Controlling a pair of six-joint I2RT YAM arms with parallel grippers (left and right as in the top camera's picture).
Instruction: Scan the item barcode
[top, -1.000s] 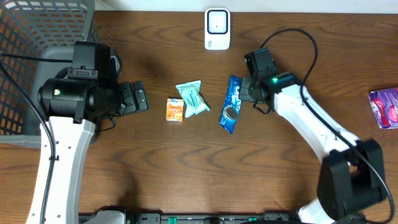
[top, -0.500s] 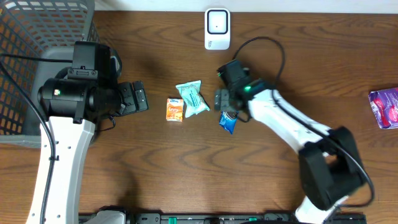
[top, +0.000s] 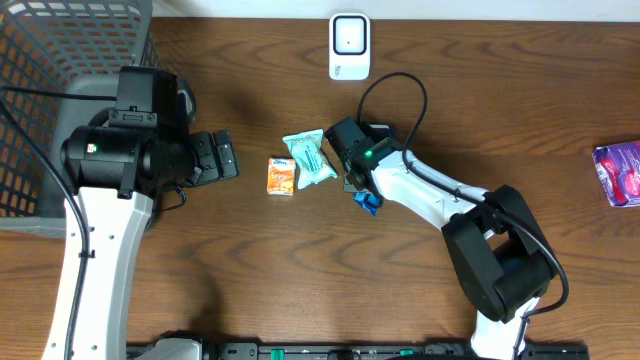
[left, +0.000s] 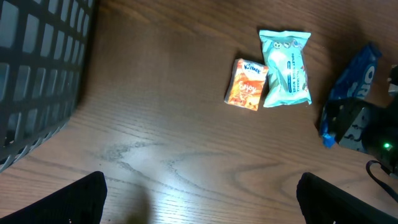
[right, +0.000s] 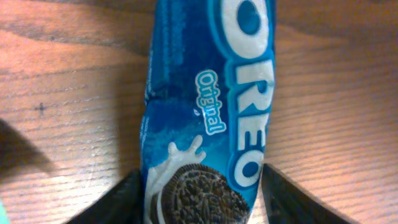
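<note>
the oreo packet (right: 205, 112) lies flat on the table (top: 260, 270) near the middle of the overhead frame, just right of a teal packet (top: 308, 157) and a small orange packet (top: 282, 175). from above only its blue lower end shows, under the right tool (right: 202, 180). in the wrist view that tool's fingers (right: 124, 202) flank the packet, close against both long edges; whether they squeeze it i cannot tell. the left tool (left: 200, 190) hangs released, fingers wide, over bare table. a white scanner (top: 349, 45) sits at top centre.
</note>
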